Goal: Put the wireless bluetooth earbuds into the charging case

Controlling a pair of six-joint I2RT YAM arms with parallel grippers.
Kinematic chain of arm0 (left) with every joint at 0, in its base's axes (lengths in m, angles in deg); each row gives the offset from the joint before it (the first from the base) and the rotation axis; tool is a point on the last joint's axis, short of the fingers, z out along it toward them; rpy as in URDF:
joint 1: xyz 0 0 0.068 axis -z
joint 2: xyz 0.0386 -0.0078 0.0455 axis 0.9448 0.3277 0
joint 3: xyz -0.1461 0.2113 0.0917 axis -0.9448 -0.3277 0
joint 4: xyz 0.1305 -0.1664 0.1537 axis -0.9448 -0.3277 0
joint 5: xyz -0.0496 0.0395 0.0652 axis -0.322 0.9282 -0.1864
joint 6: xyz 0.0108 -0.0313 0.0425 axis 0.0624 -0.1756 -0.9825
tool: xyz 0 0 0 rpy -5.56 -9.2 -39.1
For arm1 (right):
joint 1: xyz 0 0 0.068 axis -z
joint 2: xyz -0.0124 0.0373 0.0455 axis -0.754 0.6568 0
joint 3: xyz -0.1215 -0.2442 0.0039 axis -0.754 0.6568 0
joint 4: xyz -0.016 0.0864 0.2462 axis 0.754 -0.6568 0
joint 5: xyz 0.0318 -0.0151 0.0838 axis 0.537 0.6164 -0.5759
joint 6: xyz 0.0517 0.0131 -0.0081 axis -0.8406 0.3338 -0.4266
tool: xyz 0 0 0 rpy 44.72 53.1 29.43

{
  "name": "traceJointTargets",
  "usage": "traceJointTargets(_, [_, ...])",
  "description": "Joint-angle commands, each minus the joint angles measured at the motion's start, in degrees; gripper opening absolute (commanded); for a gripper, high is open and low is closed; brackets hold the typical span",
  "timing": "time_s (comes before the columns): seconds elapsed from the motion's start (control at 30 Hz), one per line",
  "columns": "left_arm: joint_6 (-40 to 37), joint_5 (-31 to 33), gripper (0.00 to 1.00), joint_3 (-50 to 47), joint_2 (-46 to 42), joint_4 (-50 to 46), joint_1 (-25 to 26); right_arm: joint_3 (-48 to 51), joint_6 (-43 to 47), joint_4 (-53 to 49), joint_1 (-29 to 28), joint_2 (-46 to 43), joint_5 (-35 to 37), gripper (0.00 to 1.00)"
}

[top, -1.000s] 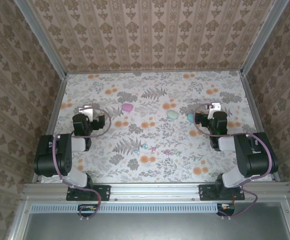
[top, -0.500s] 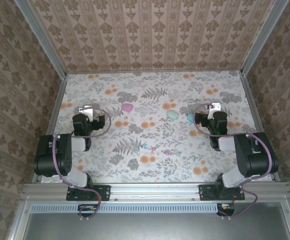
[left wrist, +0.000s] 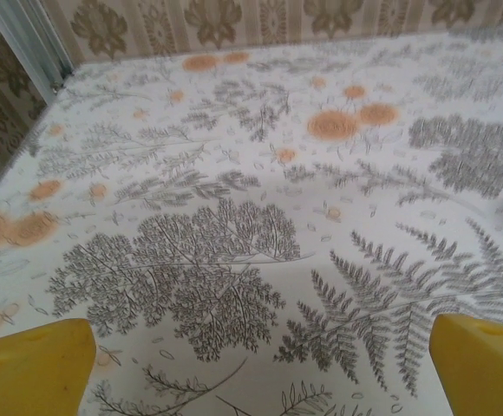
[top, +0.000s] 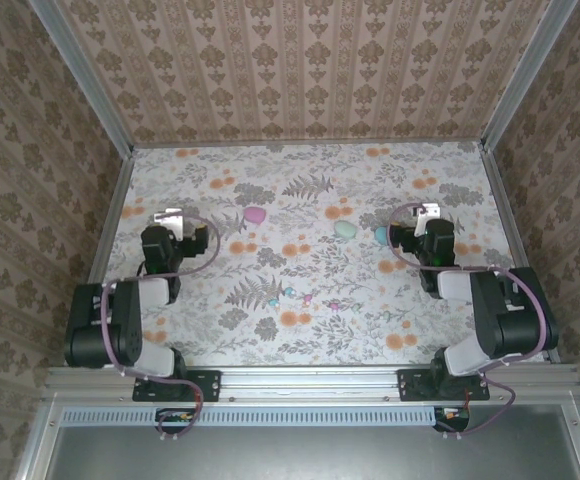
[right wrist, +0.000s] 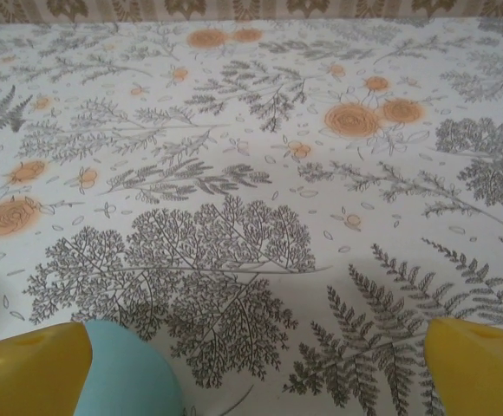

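Note:
Several tiny pastel earbuds lie in a loose row near the table's middle front, among them a teal one (top: 291, 291) and a pinkish one (top: 308, 298). A pink egg-shaped charging case (top: 256, 215) rests left of centre and a pale green one (top: 345, 229) right of centre. A teal case (top: 381, 235) sits just left of my right gripper (top: 427, 214). In the right wrist view this teal case (right wrist: 130, 374) lies against the inside of the left yellow finger (right wrist: 30, 373). The right gripper (right wrist: 256, 373) is open. My left gripper (top: 173, 216) (left wrist: 256, 373) is open over bare cloth.
A floral cloth (top: 300, 185) with printed orange blotches covers the table. Patterned walls enclose it at the back and on both sides, with metal rails (top: 110, 230) along the edges. Both arm bases sit at the near edge.
The left arm has shifted slightly to the left, its elbow swinging outward. The right arm has barely moved. Both grippers stay open.

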Motion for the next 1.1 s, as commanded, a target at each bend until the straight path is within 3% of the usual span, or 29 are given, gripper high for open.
traceJointTargets(0.0, [5.69,3.70,1.00,4.12,-6.65,-13.39,-1.25,-12.59,-3.64,-24.99,-0.13,-4.15,-1.29,1.00])
traceJointTargets(0.07, [9.95,8.09,1.00,7.44,-10.11,-23.17,-1.33,-18.78,-8.05,-35.95,-0.13,-3.17,-1.85,1.00])
traceJointTargets(0.17, [19.08,13.74,1.00,13.01,-13.32,-37.47,-1.60,-23.94,-10.26,-43.53,-0.13,-1.77,-11.16,0.99])
traceJointTargets(0.27, [18.33,1.39,1.00,16.41,-14.22,-41.73,-3.35,-26.18,-12.72,-44.66,-0.30,-0.58,-23.15,0.91])
traceJointTargets(0.37, [18.50,-9.86,1.00,18.59,-13.50,-42.57,-3.38,-29.50,-14.39,-47.82,-0.99,1.81,-29.83,0.84])
traceJointTargets(0.53, [21.60,-18.25,1.00,20.30,-10.86,-42.53,-1.85,-36.49,-12.76,-55.82,-3.68,7.72,-30.24,0.73])
traceJointTargets(0.67, [21.38,-19.13,1.00,21.25,-9.18,-42.85,1.41,-41.10,-13.15,-62.87,-4.72,11.46,-17.19,0.71])
traceJointTargets(0.73, [21.53,-19.05,1.00,21.46,-8.79,-42.78,3.31,-42.25,-13.15,-64.52,-4.14,12.61,-14.18,0.72])
traceJointTargets(0.83, [21.70,-18.79,1.00,21.60,-8.30,-42.32,5.36,-43.52,-10.83,-66.41,-3.60,14.16,-13.59,0.75])
traceJointTargets(1.0, [20.46,-18.49,1.00,22.51,-6.73,-41.86,8.53,-48.39,-6.01,-70.26,-2.16,22.12,-19.85,0.75])
traceJointTargets(1.07, [20.01,-18.35,1.00,23.46,-5.90,-42.47,9.32,-50.44,-5.26,-71.77,-2.11,24.23,-18.29,0.75])
